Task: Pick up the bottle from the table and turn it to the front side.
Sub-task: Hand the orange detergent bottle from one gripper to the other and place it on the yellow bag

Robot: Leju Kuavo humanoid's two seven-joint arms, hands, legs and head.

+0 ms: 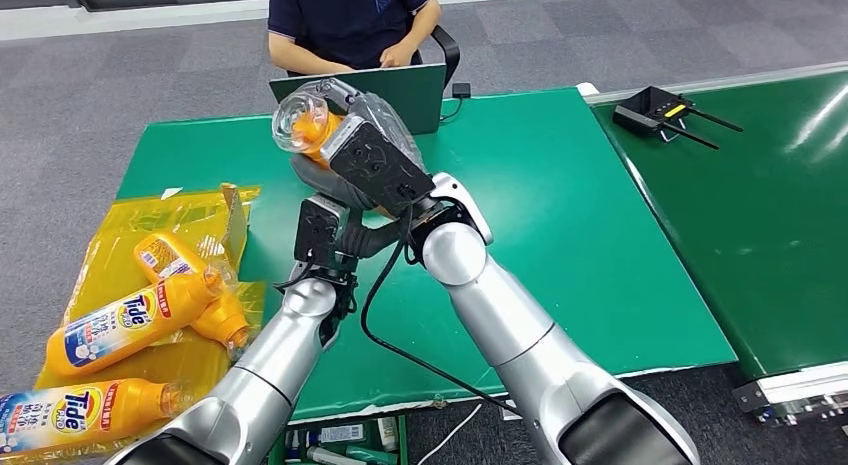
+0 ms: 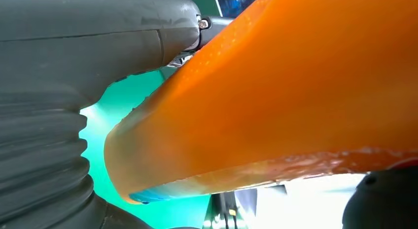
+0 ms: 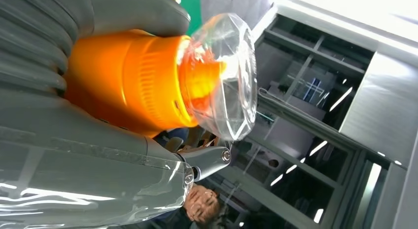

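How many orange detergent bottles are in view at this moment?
4. One bottle is held up between the right hand and the left hand; three lie on the yellow bag. More may be hidden.

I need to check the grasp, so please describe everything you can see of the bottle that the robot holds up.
The bottle is orange plastic, with a clear plastic cap over its spout. It is lifted off the green table, tilted, cap end pointing up and away from the robot. The right hand grips it near the cap; the left hand sits under the lower body, whose smooth orange side lies against that hand. Only an edge of the label shows on the visible faces.
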